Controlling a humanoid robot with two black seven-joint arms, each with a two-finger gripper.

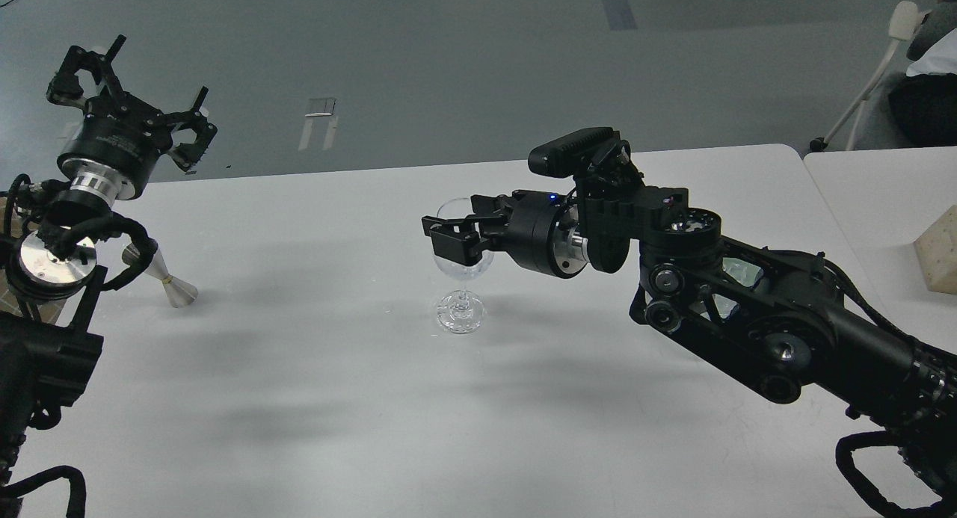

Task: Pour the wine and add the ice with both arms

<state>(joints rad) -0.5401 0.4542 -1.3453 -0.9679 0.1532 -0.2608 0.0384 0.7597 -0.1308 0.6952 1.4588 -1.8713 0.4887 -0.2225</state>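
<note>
A clear wine glass stands upright at the table's middle. My right gripper hovers over its rim and hides part of the bowl. Its fingers stand apart with nothing between them. No ice cube shows in the gripper. Glassy glints show in the bowl, but I cannot tell ice from wine there. My left gripper is raised at the far left, well away from the glass, with its fingers spread wide and empty.
A silver metal jigger lies tilted on the white table at the left, below my left arm. A beige block sits on the neighbouring table at the right. A chair stands beyond it.
</note>
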